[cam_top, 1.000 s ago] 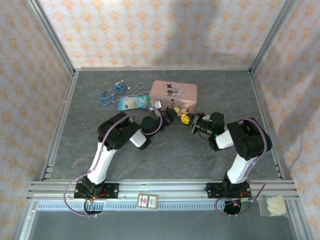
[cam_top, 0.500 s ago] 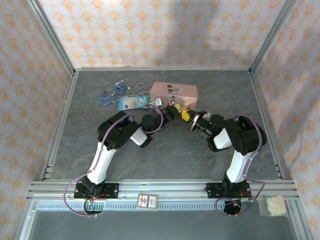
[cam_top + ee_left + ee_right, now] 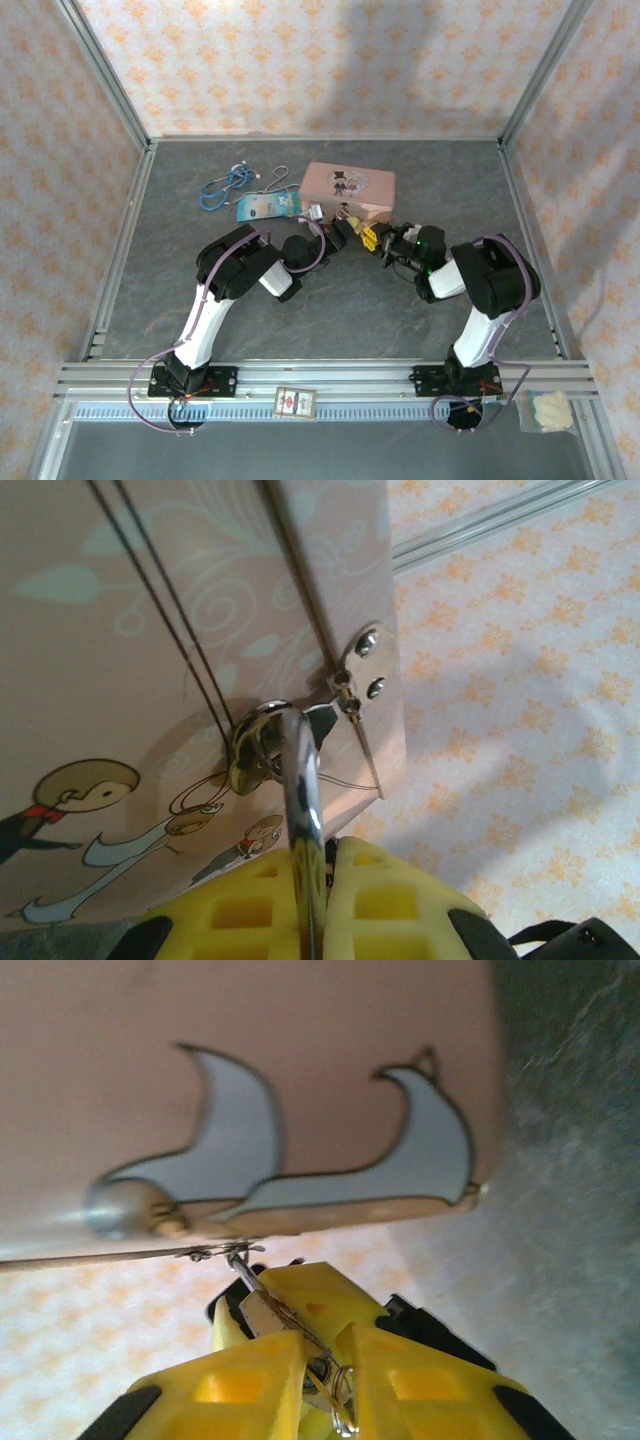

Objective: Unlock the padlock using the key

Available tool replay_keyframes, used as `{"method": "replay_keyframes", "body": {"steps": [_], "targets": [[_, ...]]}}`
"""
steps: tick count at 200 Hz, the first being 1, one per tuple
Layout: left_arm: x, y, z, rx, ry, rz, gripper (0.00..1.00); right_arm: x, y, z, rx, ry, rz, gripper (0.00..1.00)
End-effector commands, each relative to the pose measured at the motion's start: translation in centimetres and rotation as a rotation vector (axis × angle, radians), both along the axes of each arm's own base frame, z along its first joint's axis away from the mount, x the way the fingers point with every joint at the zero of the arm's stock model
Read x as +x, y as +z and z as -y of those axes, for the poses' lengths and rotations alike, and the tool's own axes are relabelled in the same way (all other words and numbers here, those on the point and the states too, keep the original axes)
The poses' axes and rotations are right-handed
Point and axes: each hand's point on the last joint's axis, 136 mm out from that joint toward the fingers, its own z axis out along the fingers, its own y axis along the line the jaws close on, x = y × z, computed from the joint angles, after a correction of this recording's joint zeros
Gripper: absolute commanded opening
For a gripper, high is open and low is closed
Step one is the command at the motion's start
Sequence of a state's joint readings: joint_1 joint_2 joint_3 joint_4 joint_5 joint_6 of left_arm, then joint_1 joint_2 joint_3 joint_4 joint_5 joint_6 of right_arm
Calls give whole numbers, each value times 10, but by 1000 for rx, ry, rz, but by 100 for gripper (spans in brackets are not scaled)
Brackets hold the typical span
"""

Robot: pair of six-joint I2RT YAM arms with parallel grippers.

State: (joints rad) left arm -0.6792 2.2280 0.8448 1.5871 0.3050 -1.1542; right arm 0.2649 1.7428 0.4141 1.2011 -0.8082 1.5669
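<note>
The pink picture tin [image 3: 348, 188] lies on the grey table behind both grippers. In the left wrist view my left gripper [image 3: 330, 845] is shut on the padlock's silver shackle [image 3: 298, 780], which runs up through the tin's hasp ring [image 3: 258, 748]. The brass padlock [image 3: 262, 1312] shows in the right wrist view, just under the tin's edge [image 3: 300, 1215]. There my right gripper [image 3: 322, 1348] is opening around the key [image 3: 330, 1378], whose wire ring [image 3: 345, 1405] hangs between the fingers, tip against the lock's body. From above, the left gripper [image 3: 347, 229] and right gripper [image 3: 377, 240] meet at the tin's front.
A blue cord bundle [image 3: 222, 186], a wire loop [image 3: 278, 180] and a blue-white card [image 3: 266, 206] lie left of the tin. A small card [image 3: 295, 401] and a bag [image 3: 547, 410] rest by the front rail. Patterned walls enclose the table.
Half a second ago the tin was tipped up at its front; now it lies flat again. The right gripper has shifted slightly left toward the lock.
</note>
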Motion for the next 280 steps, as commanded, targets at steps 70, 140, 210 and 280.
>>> {"method": "replay_keyframes", "body": {"steps": [70,140,210,280], "targets": [[-20,-23,23,53,-64,-124,0,3,-5,74,-842,-75,223,49],[-19,-74,24,253,-27,-261,6,-3,14,88,-1000,-62,300,50],[-36,-46,-27,270,54,-254,67,-3,27,50,-1205,164,439,56],[-29,-18,-123,241,264,-247,68,-19,-13,-5,-1415,497,449,55]]}}
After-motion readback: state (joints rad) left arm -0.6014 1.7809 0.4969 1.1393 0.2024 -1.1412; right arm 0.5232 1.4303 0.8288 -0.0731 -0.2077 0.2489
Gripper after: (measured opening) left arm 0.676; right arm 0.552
